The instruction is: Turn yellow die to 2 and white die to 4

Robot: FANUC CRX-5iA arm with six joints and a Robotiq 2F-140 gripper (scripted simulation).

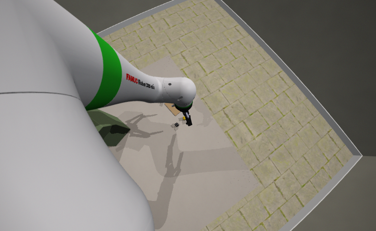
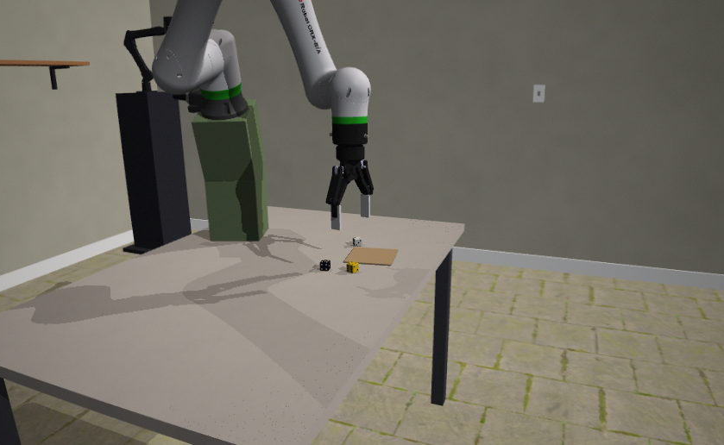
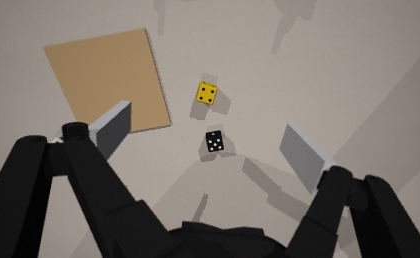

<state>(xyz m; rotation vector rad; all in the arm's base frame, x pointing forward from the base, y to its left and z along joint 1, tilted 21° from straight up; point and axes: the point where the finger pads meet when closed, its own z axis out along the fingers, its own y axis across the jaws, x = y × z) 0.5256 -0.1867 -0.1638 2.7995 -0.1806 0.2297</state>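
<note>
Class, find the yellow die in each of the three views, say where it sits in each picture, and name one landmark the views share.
Top: yellow die near centre, partly hidden by the open gripper.
Exterior: yellow die on the table, just off the mat's near-left corner.
Wrist: yellow die upper centre, right of the mat.
Shared landmark: the tan mat, beside the die in every view.

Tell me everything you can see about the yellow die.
The yellow die is a small yellow cube with black pips. It lies flat on the grey table, four pips on top. It sits off the tan mat, close to its edge, beside the black die, apart from both. Nothing grips it.
</note>
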